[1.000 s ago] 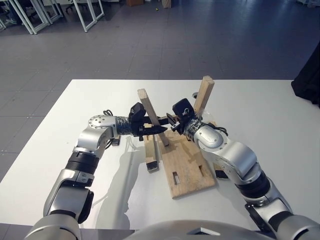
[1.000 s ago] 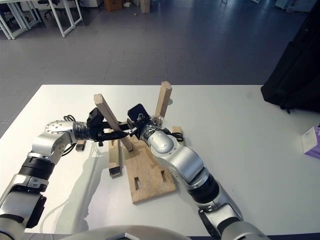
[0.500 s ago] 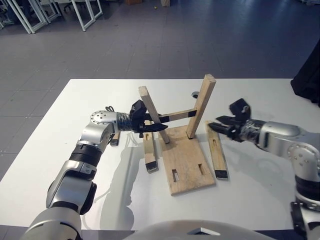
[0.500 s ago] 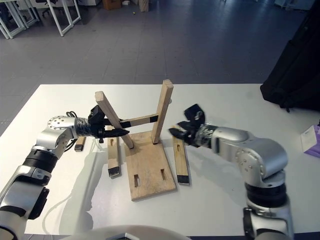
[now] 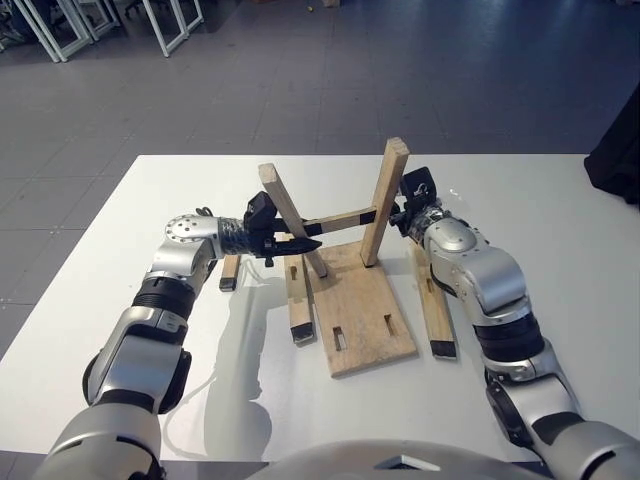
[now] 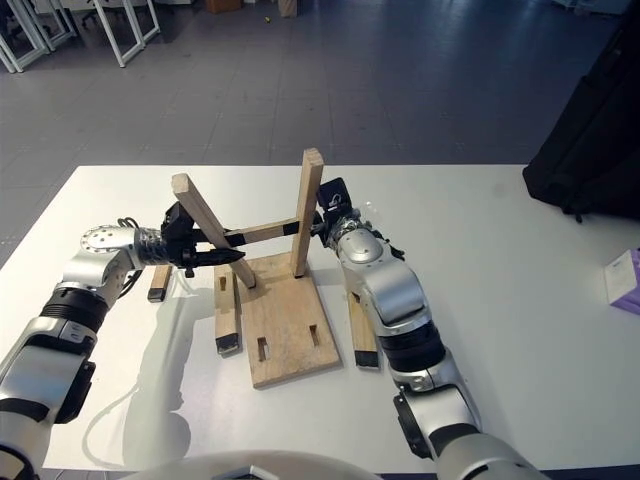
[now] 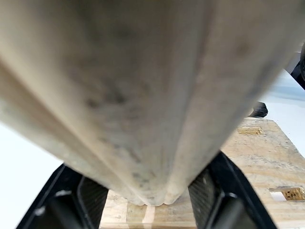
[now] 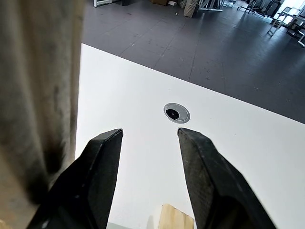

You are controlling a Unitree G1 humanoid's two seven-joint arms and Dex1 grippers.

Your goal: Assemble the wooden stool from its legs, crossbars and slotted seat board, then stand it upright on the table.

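Seat board (image 5: 358, 305) lies flat in the middle of the bench (image 5: 590, 280), its long side running from the near edge toward the far edge, a little skewed. Two open slots (image 5: 341, 340) show at its near end. A loose leg (image 5: 297, 300) lies flat just beside the board's left side, its dark tip toward the near edge. A second loose leg (image 5: 435, 305) lies along the right side the same way. Closer to the left edge, a short bar (image 5: 230, 272) lies on the bench by itself.

At the board's far end two legs stand in it. The tilted leg (image 5: 285, 215) leans its top toward the left edge, and the upright leg (image 5: 383, 200) stands nearly straight. A crossbar (image 5: 335, 220) with dark ends spans between them above the board.

The left claw (image 5: 305, 243) comes in from the left edge and is clamped on the tilted leg, just under where the crossbar meets it. The wood fills the gap between its black fingers (image 7: 205, 195). The right claw (image 8: 150, 134) sits at the right side of the upright leg at crossbar height. Its fingers are spread with nothing between them, and the leg stands just outside one finger.

Farther on, a round grommet (image 8: 177, 113) is set in the bench near the far edge. A black bag (image 6: 590, 120) stands on the grey floor (image 5: 300, 80) past the far right corner.
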